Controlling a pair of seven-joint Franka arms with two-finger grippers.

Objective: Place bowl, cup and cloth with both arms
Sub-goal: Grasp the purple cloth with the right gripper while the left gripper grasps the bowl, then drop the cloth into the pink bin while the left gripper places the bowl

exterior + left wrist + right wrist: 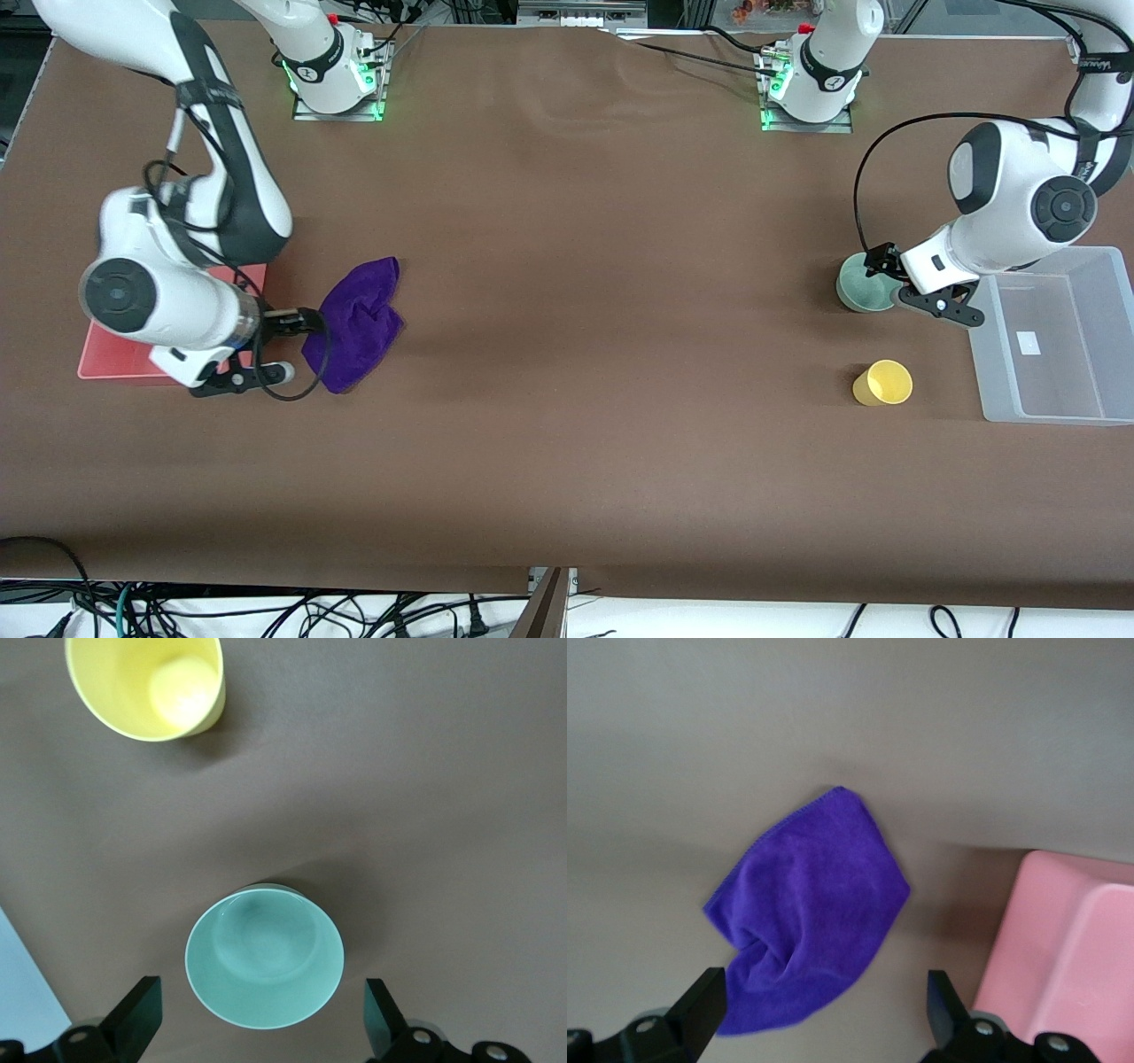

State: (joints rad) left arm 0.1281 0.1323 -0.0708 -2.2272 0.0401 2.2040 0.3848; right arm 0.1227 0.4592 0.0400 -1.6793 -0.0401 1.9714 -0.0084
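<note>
The pale mint-green bowl point(859, 285) stands upright on the table near the left arm's end. My left gripper point(886, 266) hovers over it, open and empty; in the left wrist view the bowl point(264, 957) lies between the spread fingers point(137, 1014). The yellow cup point(883, 383) stands upright, nearer the front camera than the bowl, and also shows in the left wrist view point(146, 682). The purple cloth point(359, 323) lies crumpled near the right arm's end. My right gripper point(306, 321) is open and empty over the cloth's edge; the right wrist view shows the cloth point(806, 912) there.
A clear plastic bin point(1054, 390) stands at the left arm's end, beside the bowl and cup. A pink bin point(106, 359) lies at the right arm's end beside the cloth, partly under the right arm; it also shows in the right wrist view point(1072, 948).
</note>
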